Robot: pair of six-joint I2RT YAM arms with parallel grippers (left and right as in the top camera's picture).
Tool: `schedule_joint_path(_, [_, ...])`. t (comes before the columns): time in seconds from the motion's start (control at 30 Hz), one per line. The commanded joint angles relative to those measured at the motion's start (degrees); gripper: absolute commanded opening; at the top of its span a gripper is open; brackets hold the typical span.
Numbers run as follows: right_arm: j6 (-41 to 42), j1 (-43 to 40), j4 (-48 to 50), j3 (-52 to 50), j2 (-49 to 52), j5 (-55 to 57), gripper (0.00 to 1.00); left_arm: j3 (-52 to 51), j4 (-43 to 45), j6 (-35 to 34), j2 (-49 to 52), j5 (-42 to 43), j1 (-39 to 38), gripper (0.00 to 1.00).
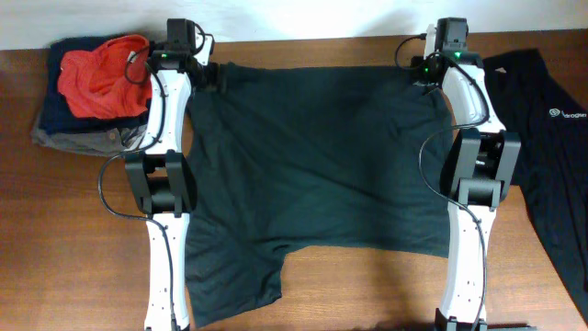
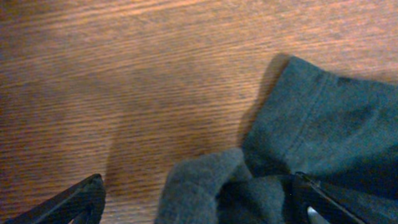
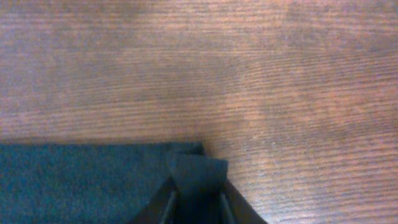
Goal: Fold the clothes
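A black shirt (image 1: 312, 156) lies spread across the middle of the wooden table, one sleeve reaching toward the front edge. My left gripper (image 1: 208, 74) is at its far left corner. In the left wrist view its jaws (image 2: 196, 190) are wide open, with a bunched fold of the shirt (image 2: 323, 118) between them. My right gripper (image 1: 424, 70) is at the far right corner. In the right wrist view its jaws (image 3: 198, 190) are shut on a pinched tip of the shirt's corner (image 3: 81, 180).
A second black shirt (image 1: 551, 156) with a small white logo lies at the right edge. A pile with a red garment (image 1: 103, 75) on dark folded cloth (image 1: 64, 129) sits at the far left. Both arms run down the shirt's sides.
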Motion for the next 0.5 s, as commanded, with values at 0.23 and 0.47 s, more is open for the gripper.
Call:
schedule_joint_path(0.23, [1.9,-0.3,-4.1,-1.5,1.2,3.2,0.04,1.1,-0.2,-0.3,2.1,0.6,0.4,0.56])
schedule_joint_path(0.47, [2.2,-0.3,-5.9,-1.3,-2.8,3.1,0.04,4.2,-2.3,-3.0,2.1,0.9,0.4,0.24])
